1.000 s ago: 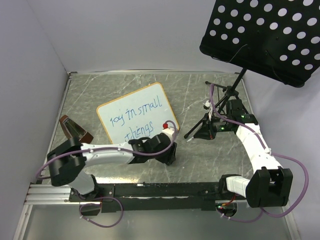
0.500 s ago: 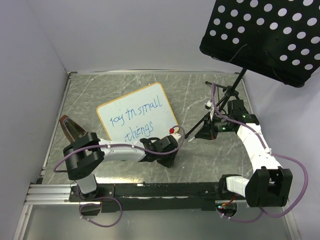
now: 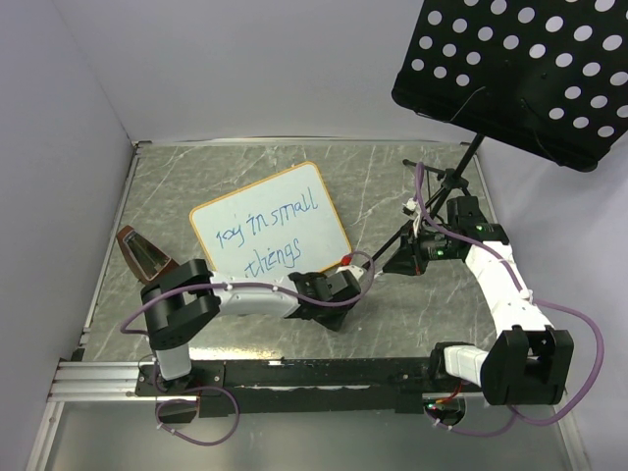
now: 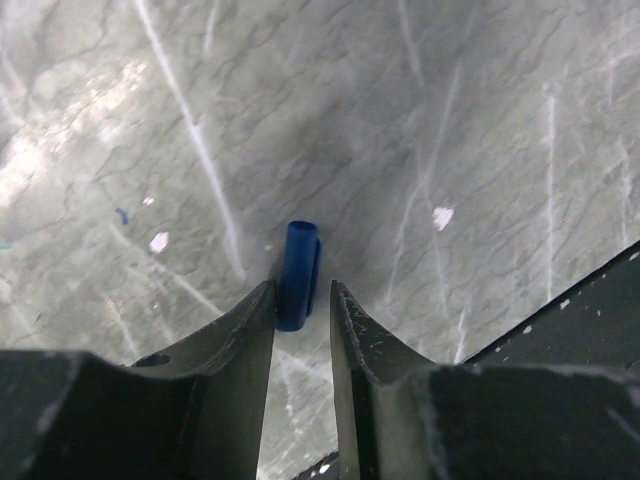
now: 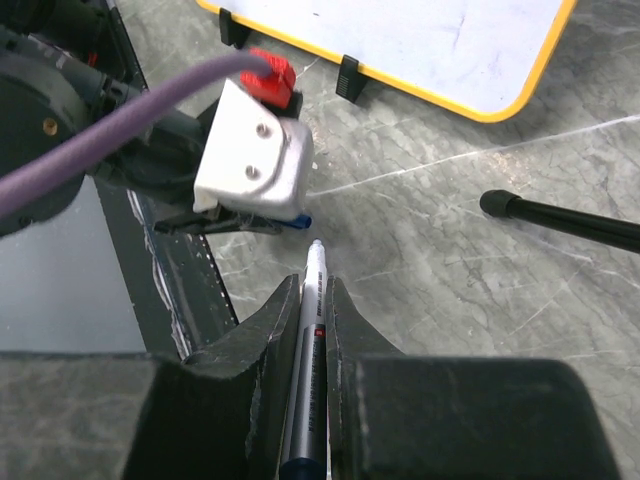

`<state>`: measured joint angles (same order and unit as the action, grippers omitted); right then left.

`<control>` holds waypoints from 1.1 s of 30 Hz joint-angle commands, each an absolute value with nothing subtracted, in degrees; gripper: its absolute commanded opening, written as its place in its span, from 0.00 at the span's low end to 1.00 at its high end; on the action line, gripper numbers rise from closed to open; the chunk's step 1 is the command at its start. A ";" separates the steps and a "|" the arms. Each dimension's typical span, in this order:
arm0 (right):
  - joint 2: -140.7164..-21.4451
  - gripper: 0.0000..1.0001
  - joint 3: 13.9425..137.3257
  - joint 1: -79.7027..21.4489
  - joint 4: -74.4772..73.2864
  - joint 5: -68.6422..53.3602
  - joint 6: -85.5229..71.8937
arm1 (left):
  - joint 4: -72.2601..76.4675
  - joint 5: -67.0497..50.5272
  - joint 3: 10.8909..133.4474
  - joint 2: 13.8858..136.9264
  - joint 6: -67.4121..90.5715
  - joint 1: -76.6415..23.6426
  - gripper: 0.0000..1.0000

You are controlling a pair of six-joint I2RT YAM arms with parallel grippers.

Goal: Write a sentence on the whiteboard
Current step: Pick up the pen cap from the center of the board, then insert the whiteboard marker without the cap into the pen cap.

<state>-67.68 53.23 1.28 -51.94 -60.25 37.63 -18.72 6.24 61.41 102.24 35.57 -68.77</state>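
Observation:
The whiteboard, white in a tan-orange frame, lies on the marble table; its lower edge with two black clip feet also shows in the right wrist view. The sentence is written on it in blue, in two lines. My left gripper lies low just off the board's near right corner. Its jaws stand narrowly open around a blue marker cap, which touches one finger with a slim gap to the other. My right gripper is shut on the marker, tip pointing at the cap.
A black perforated music-stand panel hangs over the back right. One tripod leg reaches across the table near both grippers. A brown object lies at the left. The arms' mounting rail runs along the near edge.
My left arm has come down to the table by the whiteboard's corner, and its jaws have narrowed around the blue cap. The right arm has stayed still.

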 commanded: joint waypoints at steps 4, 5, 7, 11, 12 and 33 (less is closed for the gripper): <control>-68.29 0.00 54.93 1.85 -53.00 -62.58 39.81 | -21.36 9.32 63.02 108.36 34.89 -70.58 0.26; -68.29 0.00 54.93 1.85 -53.00 -62.49 39.81 | -21.36 9.58 62.76 108.72 34.98 -70.58 0.21; -68.29 0.00 54.84 2.02 -53.17 -62.49 40.08 | -20.66 10.81 61.36 108.81 35.33 -70.66 0.08; -69.08 0.00 54.76 2.02 -53.87 -62.58 40.95 | -14.88 14.32 55.74 103.21 35.25 -71.01 0.01; -69.26 0.00 54.76 1.93 -53.96 -62.84 41.31 | -12.85 15.81 54.24 101.70 34.98 -71.02 0.01; -77.52 0.00 57.22 -5.62 -62.76 -72.69 52.30 | 49.78 16.79 20.84 78.31 5.64 -74.27 0.01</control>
<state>-78.08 55.09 -3.03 -61.34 -68.79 48.40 26.63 18.92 25.10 81.10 15.86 -73.38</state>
